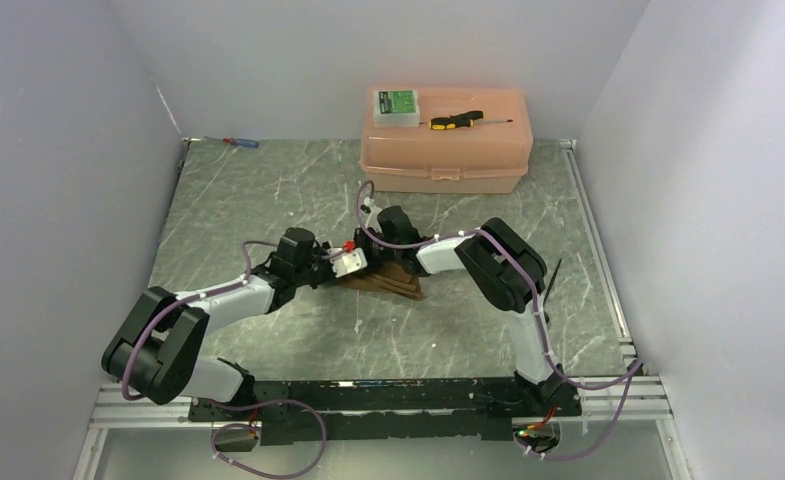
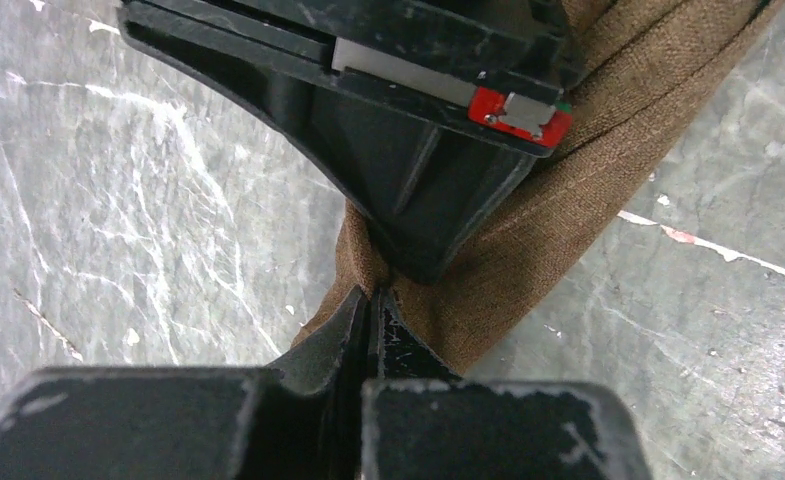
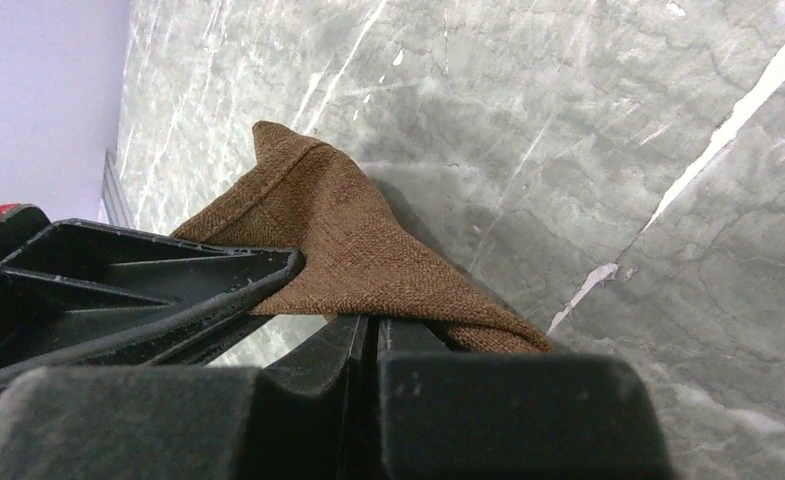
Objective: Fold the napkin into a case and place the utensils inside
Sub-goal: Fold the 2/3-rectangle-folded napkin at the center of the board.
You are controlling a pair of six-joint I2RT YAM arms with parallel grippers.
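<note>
Nearest the bases, both arms reach inward and meet at mid-table. The left gripper [image 2: 368, 305] has its jaws pressed together with no gap, and their tips bite the edge of the napkin [image 1: 388, 282]. The right gripper [image 3: 368, 325] is closed the same way on a folded edge of the cloth. The napkin lies bunched and partly folded on the table [image 1: 268, 200] between the two, one end lifted off the surface.

The main risk is crowding. In the left wrist view the right gripper's body sits just over the left fingertips, so a small inward move by either arm would likely knock them together. Both pinches look shallow and close to the hem. If the arms pull apart or lift unevenly, the cloth could slip free on one side and the fold would collapse. Dragging instead of lifting would probably smear the creases across the table.

I cannot make out the utensils with any certainty. Farther back stands the box [image 1: 448, 160] with a yellow screwdriver [image 1: 456, 120] on its lid. A blue screwdriver [image 1: 240, 142] lies at the far left edge. Both are well apart from the work.
</note>
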